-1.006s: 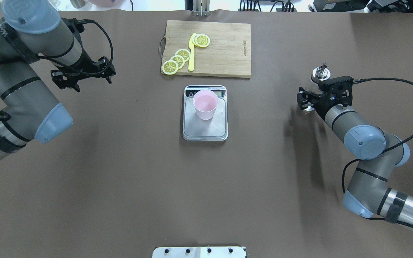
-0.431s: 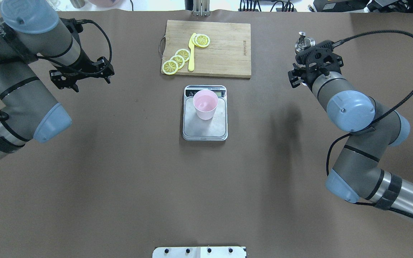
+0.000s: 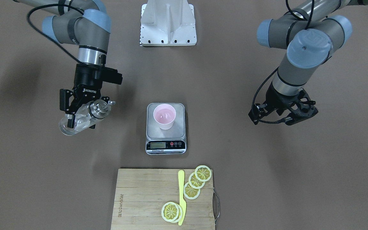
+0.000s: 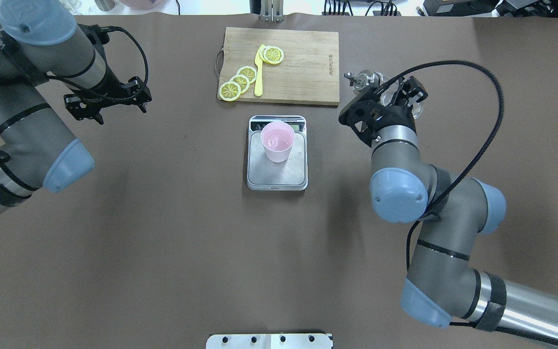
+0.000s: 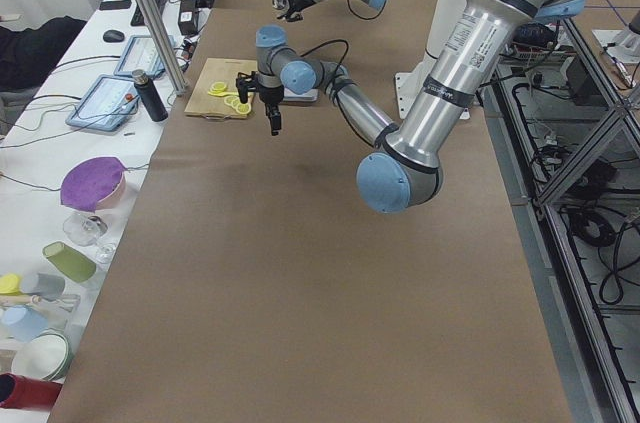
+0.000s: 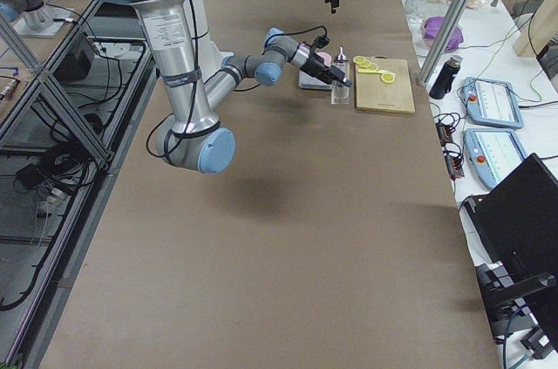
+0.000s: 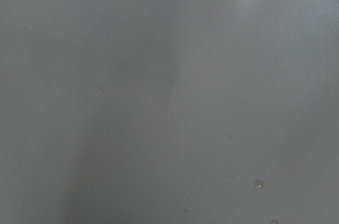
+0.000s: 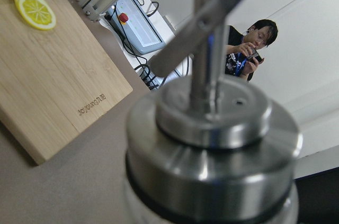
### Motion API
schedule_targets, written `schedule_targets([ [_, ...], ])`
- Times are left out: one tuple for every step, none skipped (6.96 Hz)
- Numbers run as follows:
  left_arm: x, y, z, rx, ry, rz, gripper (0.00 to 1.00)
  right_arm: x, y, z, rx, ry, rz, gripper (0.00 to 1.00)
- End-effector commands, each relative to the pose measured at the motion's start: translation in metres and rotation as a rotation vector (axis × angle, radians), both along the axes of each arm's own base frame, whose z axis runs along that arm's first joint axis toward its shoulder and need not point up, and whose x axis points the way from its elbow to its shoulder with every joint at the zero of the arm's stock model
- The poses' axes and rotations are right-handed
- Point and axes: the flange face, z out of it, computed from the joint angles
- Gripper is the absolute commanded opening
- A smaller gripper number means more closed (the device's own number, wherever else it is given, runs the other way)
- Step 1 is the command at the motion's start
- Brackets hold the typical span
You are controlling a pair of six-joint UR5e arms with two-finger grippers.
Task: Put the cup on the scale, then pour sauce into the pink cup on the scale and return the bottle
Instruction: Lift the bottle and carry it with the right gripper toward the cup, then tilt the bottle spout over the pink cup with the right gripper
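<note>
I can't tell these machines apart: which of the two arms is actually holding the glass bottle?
The robot's right gripper, clamped round the clear bottle beside the scale. The left gripper hangs open and empty on the other side.

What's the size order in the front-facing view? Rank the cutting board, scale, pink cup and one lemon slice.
1. cutting board
2. scale
3. pink cup, though it stands taller, so nearer the camera
4. lemon slice
</note>
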Motion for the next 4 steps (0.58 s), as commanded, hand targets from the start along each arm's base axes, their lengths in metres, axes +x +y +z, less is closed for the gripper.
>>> schedule_targets([
  [-0.012,-0.01,0.018,0.004,-0.027,0.012,0.99,-0.035,0.034,-0.004,0.102,0.338,-0.015,0.0],
  [-0.017,-0.013,0.022,0.006,-0.032,0.011,0.99,-0.047,0.033,-0.005,0.13,0.459,-0.011,0.0],
  [-0.018,-0.014,0.027,-0.002,-0.037,0.01,0.99,-0.058,0.027,-0.009,0.157,0.577,0.004,0.0],
  [-0.018,-0.014,0.029,-0.006,-0.037,0.01,0.99,-0.07,0.02,-0.018,0.189,0.654,0.03,0.0],
])
